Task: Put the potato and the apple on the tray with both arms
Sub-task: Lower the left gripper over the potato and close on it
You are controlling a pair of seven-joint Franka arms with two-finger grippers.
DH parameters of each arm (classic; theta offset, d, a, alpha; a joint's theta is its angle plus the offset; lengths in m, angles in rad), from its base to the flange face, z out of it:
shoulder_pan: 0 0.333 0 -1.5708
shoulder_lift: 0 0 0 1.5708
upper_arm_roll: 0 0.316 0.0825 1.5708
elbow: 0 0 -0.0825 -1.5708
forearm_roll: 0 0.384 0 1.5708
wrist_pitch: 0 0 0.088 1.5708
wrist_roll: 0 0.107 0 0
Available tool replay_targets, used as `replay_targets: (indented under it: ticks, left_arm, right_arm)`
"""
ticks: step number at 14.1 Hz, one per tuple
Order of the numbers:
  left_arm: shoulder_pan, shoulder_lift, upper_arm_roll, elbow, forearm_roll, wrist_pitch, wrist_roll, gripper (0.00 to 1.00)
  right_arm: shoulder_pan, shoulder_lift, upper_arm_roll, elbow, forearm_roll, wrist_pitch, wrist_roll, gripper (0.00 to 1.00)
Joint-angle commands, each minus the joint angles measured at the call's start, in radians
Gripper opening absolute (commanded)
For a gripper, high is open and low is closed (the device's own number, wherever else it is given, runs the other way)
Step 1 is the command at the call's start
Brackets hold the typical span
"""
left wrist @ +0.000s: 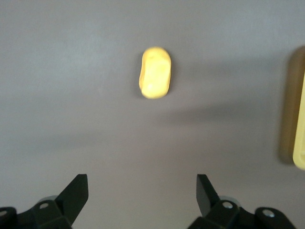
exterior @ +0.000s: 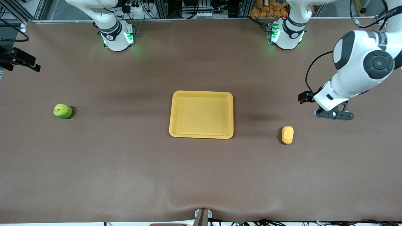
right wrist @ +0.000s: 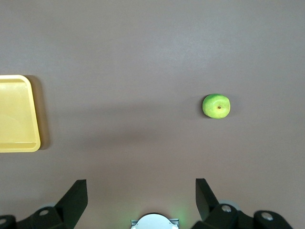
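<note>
The yellow-orange tray [exterior: 201, 114] lies empty at the middle of the table. The green apple [exterior: 62, 111] rests toward the right arm's end, and the lumpy yellow potato [exterior: 287, 135] toward the left arm's end. My left gripper [exterior: 333, 115] hangs over bare table beside the potato. In the left wrist view it [left wrist: 142, 192] is open and empty, with the potato [left wrist: 155, 72] and the tray's rim [left wrist: 296, 119] ahead. My right gripper [right wrist: 141, 192] is open and empty, high above its base, and its view takes in the apple [right wrist: 216, 106] and the tray [right wrist: 16, 114]. It is at the edge of the front view.
Both arm bases [exterior: 116, 37] [exterior: 286, 35] glow green along the table's back edge, with cables and orange items on the rack past them. My black right gripper juts in at the right arm's end. A small bracket [exterior: 202, 216] sits at the front edge.
</note>
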Motion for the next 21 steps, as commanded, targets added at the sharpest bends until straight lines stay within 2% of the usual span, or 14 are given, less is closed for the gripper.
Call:
replay_targets:
  ticks: [1,3,6,9,15,17,21]
  left_arm:
    - [0.010,-0.028,-0.007,-0.118,-0.009,0.157,-0.027,1.00]
    - [0.015,0.011,-0.006,-0.152,-0.008,0.254,-0.027,1.00]
    - [0.036,0.086,-0.005,-0.154,-0.006,0.359,-0.027,1.00]
    - [0.039,0.191,-0.004,-0.152,-0.006,0.489,-0.035,1.00]
    - [0.038,0.337,-0.001,-0.122,-0.005,0.653,-0.041,1.00]
    - [0.036,0.373,0.001,-0.097,-0.003,0.667,-0.046,1.00]
    - [0.035,0.416,0.001,-0.073,0.004,0.673,-0.044,1.00]
  right_arm:
    - [-0.016,-0.011,0.010,-0.003,-0.010,-0.003,-0.006,1.00]
    - [-0.019,0.001,0.008,0.001,-0.012,-0.001,-0.006,1.00]
    - [-0.051,0.025,0.008,0.007,-0.013,0.006,-0.016,1.00]
    - [-0.096,0.084,0.010,0.084,-0.030,-0.001,-0.033,1.00]
    - [-0.134,0.116,0.010,0.086,-0.080,0.005,-0.033,1.00]
    - [-0.142,0.134,0.010,0.086,-0.129,0.010,-0.036,1.00]
    - [-0.148,0.163,0.010,0.084,-0.133,0.039,-0.035,1.00]
